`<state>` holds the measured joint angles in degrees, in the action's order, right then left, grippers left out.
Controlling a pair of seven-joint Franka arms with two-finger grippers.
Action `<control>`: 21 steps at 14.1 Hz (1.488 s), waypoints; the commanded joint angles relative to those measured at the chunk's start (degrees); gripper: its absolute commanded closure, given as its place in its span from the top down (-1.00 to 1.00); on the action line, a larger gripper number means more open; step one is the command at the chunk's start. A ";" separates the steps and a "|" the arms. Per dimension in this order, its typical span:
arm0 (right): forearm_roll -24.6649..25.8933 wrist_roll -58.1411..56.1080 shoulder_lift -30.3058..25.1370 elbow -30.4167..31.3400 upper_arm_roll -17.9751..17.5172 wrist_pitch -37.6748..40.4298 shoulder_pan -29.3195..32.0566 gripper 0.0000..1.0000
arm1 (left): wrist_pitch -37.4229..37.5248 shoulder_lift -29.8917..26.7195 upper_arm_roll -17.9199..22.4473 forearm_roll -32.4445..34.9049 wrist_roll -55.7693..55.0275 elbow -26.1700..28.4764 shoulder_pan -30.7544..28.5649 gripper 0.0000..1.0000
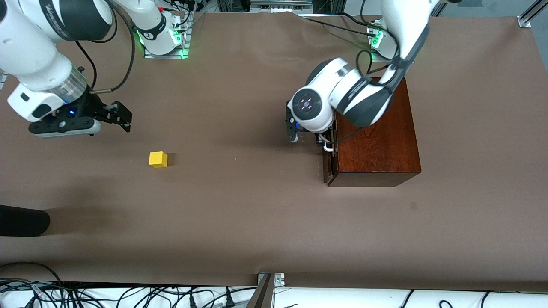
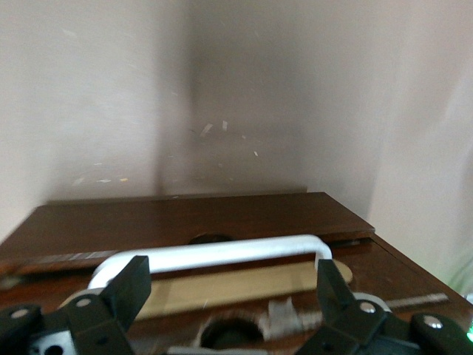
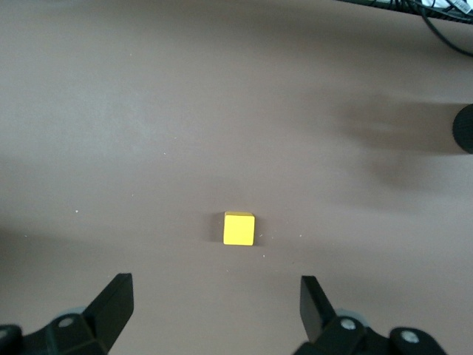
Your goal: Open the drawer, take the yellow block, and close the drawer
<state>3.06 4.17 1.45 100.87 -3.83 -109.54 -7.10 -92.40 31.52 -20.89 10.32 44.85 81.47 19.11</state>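
The yellow block [image 1: 158, 159] lies on the brown table toward the right arm's end, outside the box. My right gripper [image 1: 123, 117] hovers open and empty over the table near it. In the right wrist view the block [image 3: 239, 228] sits ahead of the open right gripper [image 3: 214, 288]. The dark mahogany box [image 1: 376, 137] stands toward the left arm's end. My left gripper [image 1: 321, 143] is at the drawer front [image 1: 329, 169]. In the left wrist view it [image 2: 230, 274] is open, one finger on each side of the white handle [image 2: 214, 255]. A strip of the drawer's pale wood [image 2: 244, 288] shows.
A black rounded object [image 1: 21, 220] pokes in at the table's edge near the front camera, toward the right arm's end; it also shows in the right wrist view [image 3: 464, 127]. Cables and a metal bracket [image 1: 269, 282] lie along the table's near edge.
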 commanded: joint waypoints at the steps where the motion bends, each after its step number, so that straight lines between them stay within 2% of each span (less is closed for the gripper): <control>1: -1.72 -0.57 -0.84 -1.11 -0.30 3.44 0.33 1.00 | 1.34 -4.87 -0.03 -4.77 0.51 -2.36 -5.73 1.00; 3: -2.97 -2.84 -0.75 -3.65 0.22 6.60 0.42 1.00 | 1.78 -6.37 0.14 -4.96 0.51 -4.47 -8.46 1.00; 5: -2.97 -4.26 -0.84 -4.45 0.92 9.25 0.42 1.00 | 7.03 -6.64 0.58 -4.78 0.59 -7.98 -11.02 1.00; 7: -2.97 -5.66 -0.84 -4.45 1.37 10.66 0.42 1.00 | 7.32 -8.92 5.30 -4.95 -0.11 -8.08 -10.68 1.00; 9: -2.97 -6.81 -0.93 -5.06 1.89 11.80 0.42 1.00 | 7.23 -10.67 9.52 -8.28 -1.68 -7.21 -11.20 1.00; 10: -2.97 -6.90 -0.84 -5.67 1.98 11.81 0.42 1.00 | 6.62 -12.77 11.90 -8.73 -5.17 -4.42 -11.20 1.00; 12: -2.97 -7.07 -0.84 -6.03 1.98 11.89 0.42 1.00 | 0.93 -18.30 14.11 -9.08 -12.82 1.46 -12.68 1.00; 15: -2.97 -6.99 -0.75 -6.21 1.98 13.65 0.42 1.00 | -7.59 -23.68 14.21 -9.00 -30.63 7.72 -14.45 1.00; 18: -3.58 -7.07 -0.75 -6.30 2.16 17.07 0.42 1.00 | -7.01 -25.79 17.18 -9.00 -50.77 10.72 -14.45 1.00; 21: -4.55 -8.22 -0.75 -8.83 2.16 20.76 0.42 1.00 | -3.86 -27.39 18.51 -9.09 -52.50 10.38 -15.15 1.00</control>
<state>-0.14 -2.60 0.92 95.07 -1.69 -92.22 -7.00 -97.65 6.94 -3.23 2.78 -5.83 90.07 4.56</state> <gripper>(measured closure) 0.000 0.000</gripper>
